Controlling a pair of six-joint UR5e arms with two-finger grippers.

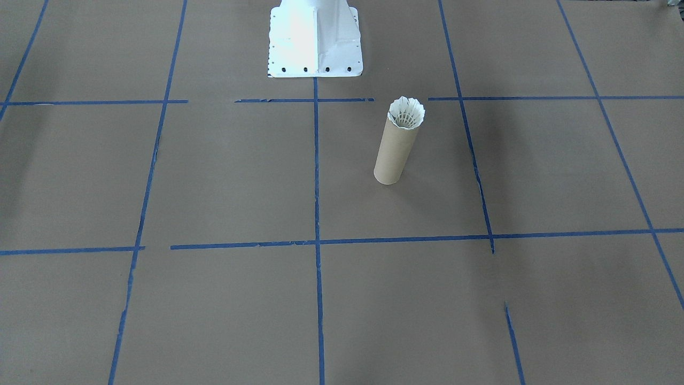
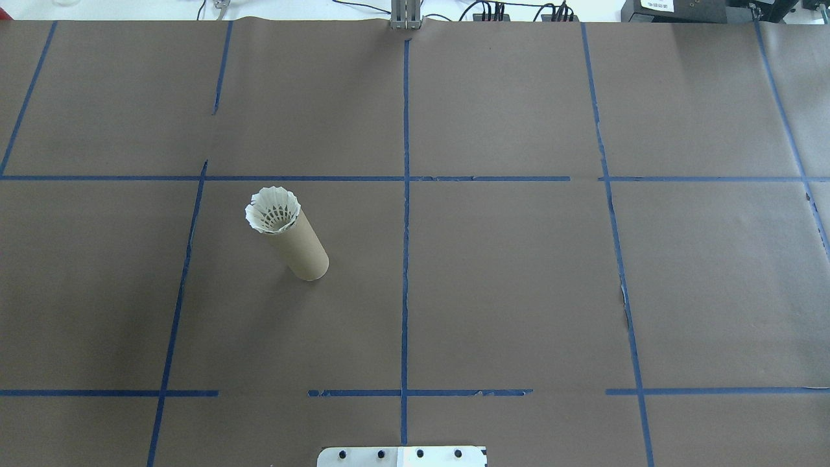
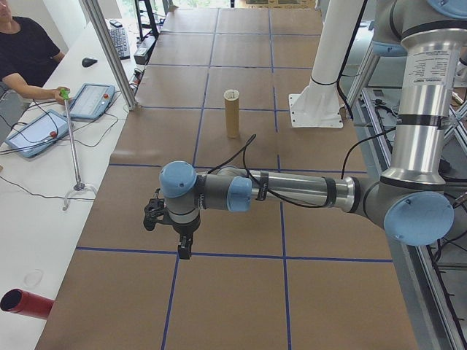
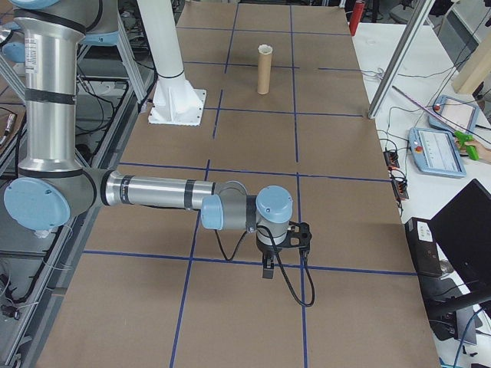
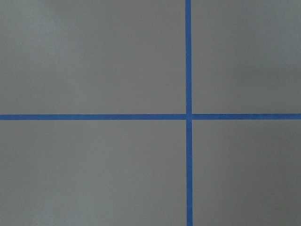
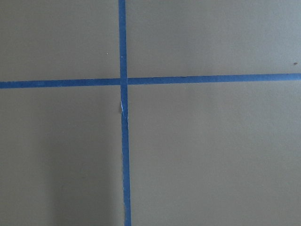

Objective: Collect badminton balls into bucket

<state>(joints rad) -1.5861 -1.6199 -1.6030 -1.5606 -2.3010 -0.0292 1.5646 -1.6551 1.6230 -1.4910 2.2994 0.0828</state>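
- Shuttlecock (image 2: 273, 209) sits feathers-up in the mouth of the upright cardboard tube (image 2: 303, 250).
- Left hand (image 3: 184, 252) and right hand (image 4: 268, 271): grip state cannot be told.

Shuttlecock (image 2: 273, 209): only the feather skirt shows at the mouth of the tube (image 2: 305, 250); cork tip hidden inside.

Left pincer (image 3: 184, 251) and right pincer (image 4: 267, 270): each seen only in its side view, small; finger spacing cannot be told. Neither shows in the wrist, overhead or front-facing views.

White robot base (image 1: 314, 37): cut by the top edge in the front-facing view.

Person (image 3: 25, 55): cut by the left view's edge.
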